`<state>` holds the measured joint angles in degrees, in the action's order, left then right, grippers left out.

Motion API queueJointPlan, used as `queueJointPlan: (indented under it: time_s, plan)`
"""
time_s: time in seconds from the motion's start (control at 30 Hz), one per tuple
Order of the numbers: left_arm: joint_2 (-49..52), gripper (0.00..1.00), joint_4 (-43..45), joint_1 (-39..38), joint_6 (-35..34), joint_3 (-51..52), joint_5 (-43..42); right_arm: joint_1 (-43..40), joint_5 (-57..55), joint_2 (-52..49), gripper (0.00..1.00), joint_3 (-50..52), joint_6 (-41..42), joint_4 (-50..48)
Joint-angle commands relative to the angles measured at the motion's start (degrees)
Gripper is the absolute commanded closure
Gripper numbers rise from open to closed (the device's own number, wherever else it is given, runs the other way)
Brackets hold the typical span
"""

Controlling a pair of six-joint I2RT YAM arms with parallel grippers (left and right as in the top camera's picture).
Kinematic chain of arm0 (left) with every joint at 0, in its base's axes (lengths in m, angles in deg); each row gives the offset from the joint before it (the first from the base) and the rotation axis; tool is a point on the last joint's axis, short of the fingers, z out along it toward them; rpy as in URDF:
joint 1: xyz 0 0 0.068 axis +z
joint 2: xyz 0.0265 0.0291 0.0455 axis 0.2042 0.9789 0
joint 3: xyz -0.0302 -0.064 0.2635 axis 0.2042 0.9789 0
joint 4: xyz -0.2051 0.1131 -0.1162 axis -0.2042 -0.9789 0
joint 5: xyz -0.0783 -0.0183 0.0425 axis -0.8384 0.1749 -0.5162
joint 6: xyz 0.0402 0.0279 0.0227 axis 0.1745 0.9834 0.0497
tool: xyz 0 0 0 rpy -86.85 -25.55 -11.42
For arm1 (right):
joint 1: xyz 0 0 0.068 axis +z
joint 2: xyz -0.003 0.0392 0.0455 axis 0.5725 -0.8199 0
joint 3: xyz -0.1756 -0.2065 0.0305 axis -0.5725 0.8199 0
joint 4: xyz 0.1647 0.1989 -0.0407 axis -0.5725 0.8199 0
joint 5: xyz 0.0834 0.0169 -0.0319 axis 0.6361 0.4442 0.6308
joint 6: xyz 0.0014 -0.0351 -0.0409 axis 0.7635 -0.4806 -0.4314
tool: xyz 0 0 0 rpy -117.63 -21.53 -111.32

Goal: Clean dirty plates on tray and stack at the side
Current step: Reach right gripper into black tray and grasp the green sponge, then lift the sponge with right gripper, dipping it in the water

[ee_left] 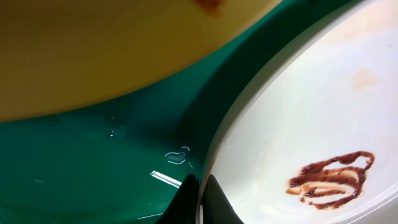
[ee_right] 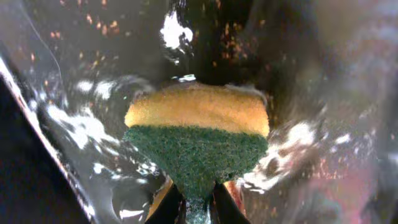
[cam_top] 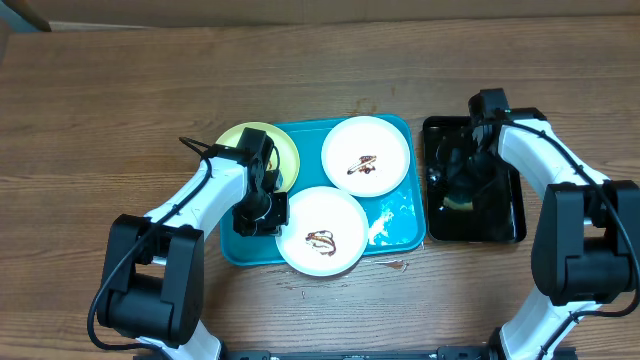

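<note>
Sponge [ee_right: 196,124] pinched in the down-reaching right tool [ee_right: 198,208]; left tool [ee_left: 200,199], pressed together, apparently touches a white plate [ee_left: 298,112].

A robotics lab bench: two robot arms [cam_top: 185,205] mounted at a wood-grain table [cam_top: 100,90].

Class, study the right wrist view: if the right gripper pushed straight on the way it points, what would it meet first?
The right gripper is shut on the sponge; pushing on would drive that into the wet floor of the black tray, probably at once, though depth is unclear.
</note>
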<state>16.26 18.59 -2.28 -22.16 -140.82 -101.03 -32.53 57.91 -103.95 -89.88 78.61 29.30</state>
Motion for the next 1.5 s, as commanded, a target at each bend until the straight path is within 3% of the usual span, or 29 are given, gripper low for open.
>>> queueJointPlan:
  time_s: [0.0, 0.27, 0.67, 0.8, 1.1, 1.47]
  plan:
    - [0.72, 0.95, 0.07, -0.22, -1.44, -0.72, 0.76, 0.11, 1.18, 2.16, 0.96, -4.94, 0.46, 1.46]
    - [0.72, 0.95, 0.07, -0.22, -1.44, -0.72, 0.76, 0.11, 2.05, 3.69, 0.96, -3.8, 0.46, 1.14]
    - [0.72, 0.95, 0.07, -0.22, -1.44, -0.72, 0.76, 0.13, 2.08, 3.65, 0.96, 13.42, 0.5, -17.42]
    - [0.72, 0.95, 0.09, -0.22, -1.44, -0.72, 0.76, 0.13, 3.61, 3.78, 0.96, 10.69, 0.5, -14.53]
    - [0.72, 0.96, 0.07, -0.22, -1.44, -0.72, 0.76, 0.17, 4.24, 4.13, 0.96, -6.1, 0.48, 1.95]
    - [0.72, 0.96, 0.09, -0.22, -1.44, -0.7, 0.76, 0.24, 7.87, 13.84, 0.96, -7.13, 1.79, 6.78]
